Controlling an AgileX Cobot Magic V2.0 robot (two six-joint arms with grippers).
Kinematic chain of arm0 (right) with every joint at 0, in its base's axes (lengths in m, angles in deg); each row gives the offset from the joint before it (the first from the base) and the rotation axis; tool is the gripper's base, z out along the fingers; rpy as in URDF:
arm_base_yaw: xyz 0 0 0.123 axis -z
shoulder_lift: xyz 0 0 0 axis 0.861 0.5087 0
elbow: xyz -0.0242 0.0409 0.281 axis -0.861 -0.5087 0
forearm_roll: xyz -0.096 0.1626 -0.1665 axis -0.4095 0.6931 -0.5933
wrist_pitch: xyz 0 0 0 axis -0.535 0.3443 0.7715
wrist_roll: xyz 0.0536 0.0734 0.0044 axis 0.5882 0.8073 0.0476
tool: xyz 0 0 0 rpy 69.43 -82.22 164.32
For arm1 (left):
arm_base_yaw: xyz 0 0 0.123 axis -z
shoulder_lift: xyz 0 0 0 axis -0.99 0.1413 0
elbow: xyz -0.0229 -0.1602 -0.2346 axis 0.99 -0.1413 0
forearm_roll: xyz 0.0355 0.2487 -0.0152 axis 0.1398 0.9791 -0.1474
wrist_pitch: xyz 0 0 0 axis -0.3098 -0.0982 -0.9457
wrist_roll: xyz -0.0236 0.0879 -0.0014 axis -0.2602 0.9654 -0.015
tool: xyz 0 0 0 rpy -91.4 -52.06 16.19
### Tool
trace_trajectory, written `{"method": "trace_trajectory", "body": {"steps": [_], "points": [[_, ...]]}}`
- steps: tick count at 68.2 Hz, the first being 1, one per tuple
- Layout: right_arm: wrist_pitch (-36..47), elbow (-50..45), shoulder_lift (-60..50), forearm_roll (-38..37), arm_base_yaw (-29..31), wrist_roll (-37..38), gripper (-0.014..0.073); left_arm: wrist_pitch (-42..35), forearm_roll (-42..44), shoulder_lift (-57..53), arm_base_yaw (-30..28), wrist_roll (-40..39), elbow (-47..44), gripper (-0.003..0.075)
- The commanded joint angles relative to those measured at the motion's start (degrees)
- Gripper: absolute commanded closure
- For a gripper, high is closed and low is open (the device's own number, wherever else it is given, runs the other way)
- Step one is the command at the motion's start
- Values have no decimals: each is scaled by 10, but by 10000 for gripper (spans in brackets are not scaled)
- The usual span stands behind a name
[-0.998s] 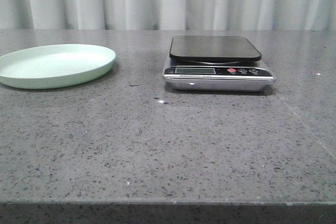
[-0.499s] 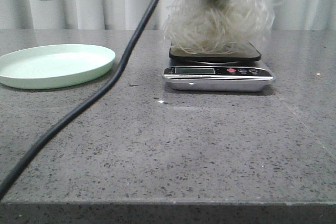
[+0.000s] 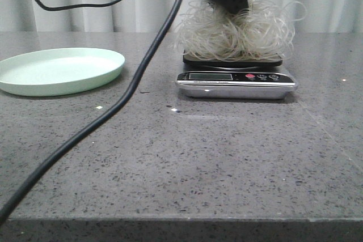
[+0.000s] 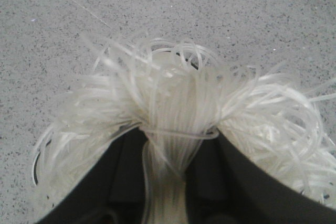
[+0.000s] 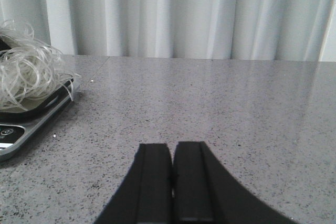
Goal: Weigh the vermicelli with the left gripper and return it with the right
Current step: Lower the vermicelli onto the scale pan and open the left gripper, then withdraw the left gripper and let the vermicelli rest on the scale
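The vermicelli (image 3: 235, 33) is being held on the black platform of the scale (image 3: 235, 77), pinched through its middle by the left gripper (image 4: 167, 179). The jaws are best being opened gently and lifted straight, since springy loops may be snagged and dragged off the platform. The glassy, translucent strands are being splayed into a fluffy mound overhanging the smooth platform. The right gripper (image 5: 172, 182) is being kept closed and empty over the speckled stone table (image 3: 187, 157).
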Motion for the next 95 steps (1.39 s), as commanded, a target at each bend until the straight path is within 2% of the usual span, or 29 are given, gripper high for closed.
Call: {"method": "trace_trajectory", "body": {"steps": [1,9,15,34,42,47,57,68,81,95], "points": [[41,4,-9,-2,4,-3,442,-4,-1,-32,3,1,24,357],[41,4,-9,-2,4,-3,442,20,-1,-32,3,1,44,240],[41,4,-9,-2,4,-3,442,37,-1,-37,3,1,63,196],[42,4,-9,-2,4,-3,442,73,4,-80,2,1,106,195],[42,4,-9,-2,4,-3,442,74,8,-109,-11,-35,106,198],[43,4,-9,-2,4,-3,442,74,15,-129,-32,-62,106,237],[43,4,-9,-2,4,-3,442,90,16,-161,-69,-62,106,330],[43,4,-9,-2,4,-3,442,118,33,-202,-116,-62,94,342],[43,4,-9,-2,4,-3,442,113,37,-273,-173,-62,19,362],[43,4,-9,-2,4,-3,442,56,38,-386,-220,-62,-130,589]]}}
